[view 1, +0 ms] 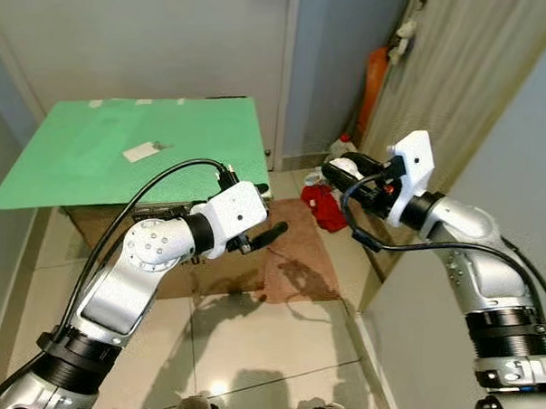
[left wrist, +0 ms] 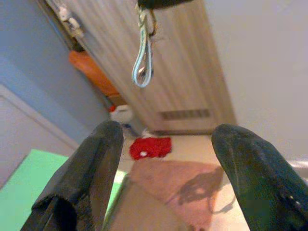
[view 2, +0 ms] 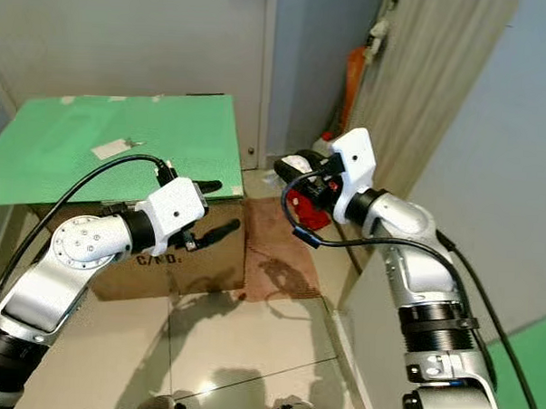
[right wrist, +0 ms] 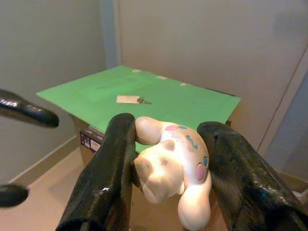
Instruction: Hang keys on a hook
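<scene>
My right gripper (view 1: 340, 171) is shut on a white plastic keychain toy (right wrist: 173, 161) with pink and blue spots, held in mid-air above the floor. A pale blue carabiner (left wrist: 142, 65) hangs down from that grip. My left gripper (view 1: 265, 211) stands open and empty by the corner of the green board (view 1: 139, 149), facing the right gripper a short way off. On the board lies a white tag with a small key (view 1: 141, 150). High on the wooden panel, a small white fixture (view 1: 406, 31) has an orange item (view 1: 376, 78) hanging below it.
The green board rests on a cardboard box (view 2: 189, 264) against the wall. A red cloth (view 1: 327, 207) and a brown mat (view 1: 293, 260) lie on the tiled floor. The wooden panel (view 1: 442, 76) and a grey wall close in the right side.
</scene>
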You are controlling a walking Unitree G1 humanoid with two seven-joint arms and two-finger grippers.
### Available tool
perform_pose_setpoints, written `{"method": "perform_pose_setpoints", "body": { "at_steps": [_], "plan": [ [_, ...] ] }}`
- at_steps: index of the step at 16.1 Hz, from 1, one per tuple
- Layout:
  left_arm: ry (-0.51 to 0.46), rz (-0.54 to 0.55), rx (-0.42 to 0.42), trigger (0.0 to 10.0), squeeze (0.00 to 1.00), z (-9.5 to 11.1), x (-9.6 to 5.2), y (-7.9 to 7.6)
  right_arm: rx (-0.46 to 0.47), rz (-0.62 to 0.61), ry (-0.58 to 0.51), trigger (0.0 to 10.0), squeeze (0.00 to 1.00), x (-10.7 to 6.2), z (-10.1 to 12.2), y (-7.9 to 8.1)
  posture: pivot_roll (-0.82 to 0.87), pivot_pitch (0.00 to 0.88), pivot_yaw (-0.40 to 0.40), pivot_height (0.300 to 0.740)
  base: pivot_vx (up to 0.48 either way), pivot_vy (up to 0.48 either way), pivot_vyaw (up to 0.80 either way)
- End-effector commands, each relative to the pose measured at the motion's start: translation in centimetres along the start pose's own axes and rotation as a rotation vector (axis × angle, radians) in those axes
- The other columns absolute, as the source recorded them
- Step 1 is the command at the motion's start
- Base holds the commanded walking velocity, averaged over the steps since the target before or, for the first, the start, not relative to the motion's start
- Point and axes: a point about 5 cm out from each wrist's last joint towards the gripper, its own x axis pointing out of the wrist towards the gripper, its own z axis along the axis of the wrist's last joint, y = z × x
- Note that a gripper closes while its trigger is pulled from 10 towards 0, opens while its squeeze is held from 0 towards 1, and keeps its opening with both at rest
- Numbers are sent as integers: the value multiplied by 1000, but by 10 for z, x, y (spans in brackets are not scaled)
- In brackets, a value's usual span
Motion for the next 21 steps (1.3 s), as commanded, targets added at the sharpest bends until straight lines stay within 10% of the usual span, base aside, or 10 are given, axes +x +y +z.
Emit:
{"method": "perform_pose_setpoints", "body": {
  "at_steps": [1,21],
  "plan": [
    [-13,23,43,10000,0,6,0,6,-40,29,-31,10000,0,3,16,1,67,0,-26,698,0,0,0],
    [-45,151,79,10000,0,3,21,28,15,159,-63,10000,0,-7,25,48,42,0,-6,698,0,0,0]
  ]
}}
